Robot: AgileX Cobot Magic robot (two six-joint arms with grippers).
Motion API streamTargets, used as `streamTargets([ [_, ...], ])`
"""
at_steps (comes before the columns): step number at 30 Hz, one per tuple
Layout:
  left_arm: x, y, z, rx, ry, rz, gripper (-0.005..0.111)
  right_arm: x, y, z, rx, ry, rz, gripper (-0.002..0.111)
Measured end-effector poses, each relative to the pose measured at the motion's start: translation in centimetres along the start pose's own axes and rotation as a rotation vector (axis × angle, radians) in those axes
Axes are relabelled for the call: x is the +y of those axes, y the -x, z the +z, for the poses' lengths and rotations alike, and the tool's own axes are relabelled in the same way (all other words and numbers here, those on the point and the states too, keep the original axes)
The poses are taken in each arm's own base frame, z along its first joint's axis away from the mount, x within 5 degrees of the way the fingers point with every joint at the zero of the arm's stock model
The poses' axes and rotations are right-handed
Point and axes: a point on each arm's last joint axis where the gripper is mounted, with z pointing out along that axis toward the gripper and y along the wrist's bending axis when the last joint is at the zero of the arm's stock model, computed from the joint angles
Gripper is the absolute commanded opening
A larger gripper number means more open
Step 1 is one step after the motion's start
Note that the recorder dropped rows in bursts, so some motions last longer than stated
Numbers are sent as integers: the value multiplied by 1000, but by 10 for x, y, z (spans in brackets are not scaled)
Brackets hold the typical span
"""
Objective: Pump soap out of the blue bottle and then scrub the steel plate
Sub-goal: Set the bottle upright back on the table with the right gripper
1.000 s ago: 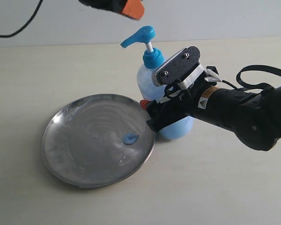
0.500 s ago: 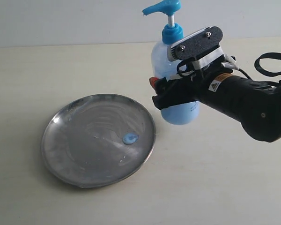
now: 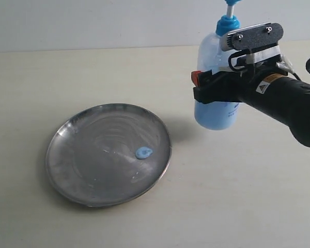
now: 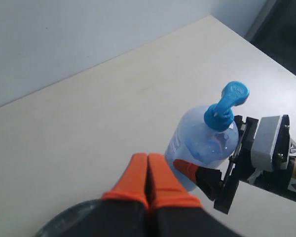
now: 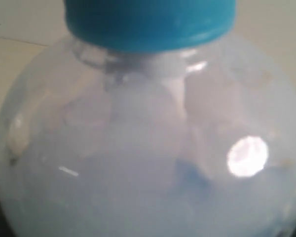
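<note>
Within wide-spread right claw point(image 3: 206, 82), blue bottle point(image 3: 215, 111)

In the exterior view the blue bottle point(image 3: 214, 108) loses its pump head past the top edge, so only the stem and collar show. Its label is largely covered by the right end effector point(image 3: 204, 85), whose far finger is hidden behind the bottle and whose arm runs off the right edge. The right wrist view is filled by the bottle's body, out of focus, with the collar cut by the top edge, and in the left wrist view the left end effector point(image 4: 148, 168) is cut by the bottom edge and the print on the bottle is too small to read.
</note>
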Motion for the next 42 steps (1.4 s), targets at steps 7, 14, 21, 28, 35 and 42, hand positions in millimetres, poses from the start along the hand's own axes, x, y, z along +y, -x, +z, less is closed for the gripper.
streamTargets([
  [7,3,-21,6,43,9,-28,0,-4,-18,4,45,19,-48,0],
  [14,4,-44,8,74,21,-49,0,-2,-31,14,50,34,-57,0],
  [21,0,-57,-6,68,27,-52,0,-2,-35,19,18,31,-8,3],
  [28,-7,-65,-28,26,31,-42,0,-2,-37,21,2,28,-1,54],
  [35,-11,-71,-40,-7,37,-35,0,-2,-35,21,-16,22,5,103],
  [42,-11,-72,-41,-8,38,-24,0,-3,-22,18,-87,21,9,105],
])
